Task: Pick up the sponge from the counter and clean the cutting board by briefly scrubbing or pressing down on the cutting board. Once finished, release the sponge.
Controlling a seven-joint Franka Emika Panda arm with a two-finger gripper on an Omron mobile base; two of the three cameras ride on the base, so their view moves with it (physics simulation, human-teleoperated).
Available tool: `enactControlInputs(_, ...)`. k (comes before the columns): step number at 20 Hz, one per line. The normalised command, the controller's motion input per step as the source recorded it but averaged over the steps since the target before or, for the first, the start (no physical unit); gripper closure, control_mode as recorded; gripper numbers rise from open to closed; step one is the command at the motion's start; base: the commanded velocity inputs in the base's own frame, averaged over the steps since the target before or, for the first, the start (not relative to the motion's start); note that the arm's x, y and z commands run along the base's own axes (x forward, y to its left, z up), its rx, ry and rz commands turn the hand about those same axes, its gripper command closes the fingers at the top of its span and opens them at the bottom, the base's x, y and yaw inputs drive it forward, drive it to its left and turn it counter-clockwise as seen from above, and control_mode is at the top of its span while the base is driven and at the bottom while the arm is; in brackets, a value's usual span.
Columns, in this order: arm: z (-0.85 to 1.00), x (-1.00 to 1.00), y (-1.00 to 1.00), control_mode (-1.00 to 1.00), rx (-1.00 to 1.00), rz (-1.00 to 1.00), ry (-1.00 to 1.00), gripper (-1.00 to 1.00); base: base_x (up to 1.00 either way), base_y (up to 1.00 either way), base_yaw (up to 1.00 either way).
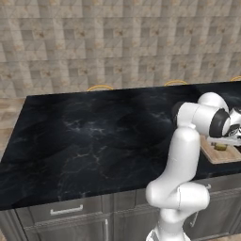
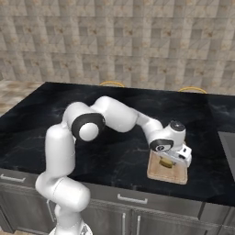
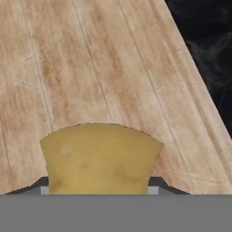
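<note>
The light tan cutting board (image 2: pixel 170 176) lies near the front edge of the black counter (image 2: pixel 114 147), at its right part. The small yellow sponge (image 2: pixel 166 163) rests on the board, and my gripper (image 2: pixel 166 160) points down over it, shut on the sponge. In the hand view the sponge (image 3: pixel 99 156) sits between the two dark fingertips (image 3: pixel 156 182), pressed against the board's wood grain (image 3: pixel 90 68). From the left base view, the sponge (image 1: pixel 220 147) and board (image 1: pixel 217 157) show at the far right, just past my arm's elbow.
The counter (image 1: pixel 94 136) stretches wide to the left of the board. Grey cabinet drawers (image 2: pixel 128 202) run below its front edge. A tiled wall stands behind. Curved yellow rims (image 1: pixel 100 87) peek over the counter's far edge. A grey inset (image 2: pixel 228 147) lies right of the board.
</note>
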Motion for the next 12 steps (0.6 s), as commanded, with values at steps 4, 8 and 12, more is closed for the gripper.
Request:
enactControlInputs(4,-0.05,0.08,-0.01,-1.0,0.0,0.0,-0.03,1.0,0.0,0.0,0.0)
enactControlInputs(8,-0.56,0.05,0.0,-1.0,-0.03,0.0,-0.01,1.0,0.0,0.0,0.0)
enactControlInputs(12,-0.94,-0.03,0.14,-1.0,-0.05,0.0,0.0,1.0,0.0,0.0,0.0)
